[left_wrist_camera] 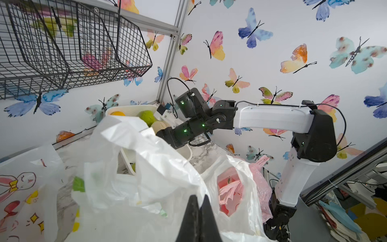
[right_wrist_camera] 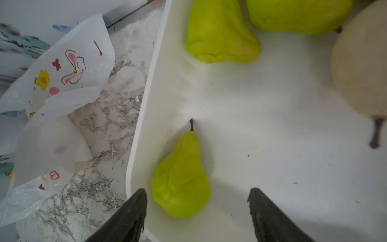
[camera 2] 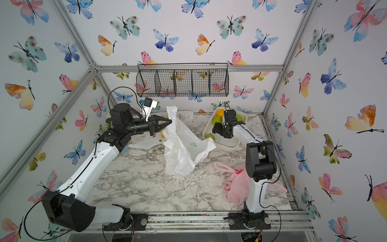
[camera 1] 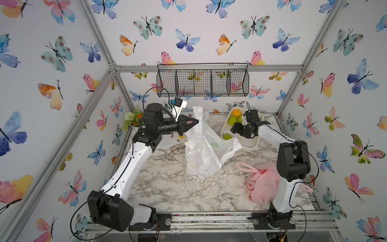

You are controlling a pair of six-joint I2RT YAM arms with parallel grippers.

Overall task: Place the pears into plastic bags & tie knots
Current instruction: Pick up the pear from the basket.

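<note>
Now, your left pincer [camera 1: 195,121] is closed tight on the upper edge of the white bag [camera 1: 201,155], holding it up off the tabletop [camera 1: 167,188]. Your right pincer [right_wrist_camera: 198,191] stands wide apart over the tray [right_wrist_camera: 272,125], gripping nothing, with a green pear [right_wrist_camera: 182,180] lying partly between its fingers (more pears [right_wrist_camera: 219,35] sit farther back). The pink bag [camera 1: 263,186] lies beside the right arm's base.
</note>
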